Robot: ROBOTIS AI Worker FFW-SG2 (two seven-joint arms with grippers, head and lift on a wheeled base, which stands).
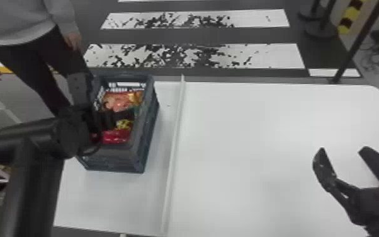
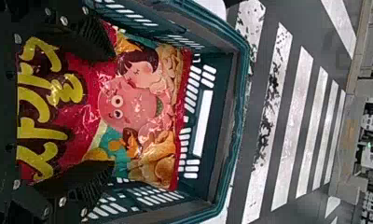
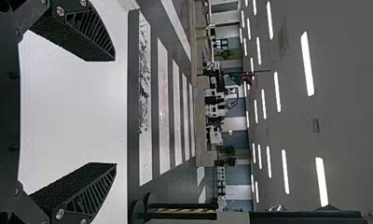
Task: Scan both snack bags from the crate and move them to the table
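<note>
White table [image 1: 245,157], with a snack bag [image 2: 142,100] inside the crate [image 1: 113,159].
Over the right part, the right claw [image 1: 342,149] is wide open and has nothing in it. The left claw [image 2: 113,109] is down in the crate, wide open too, one finger by each side of the bag, likely so it can pinch it. The crate's tall sides could bump it on the way out, and a long ridge [image 1: 174,135] runs beside the crate. Far off is a stripy floor [image 1: 195,55].
</note>
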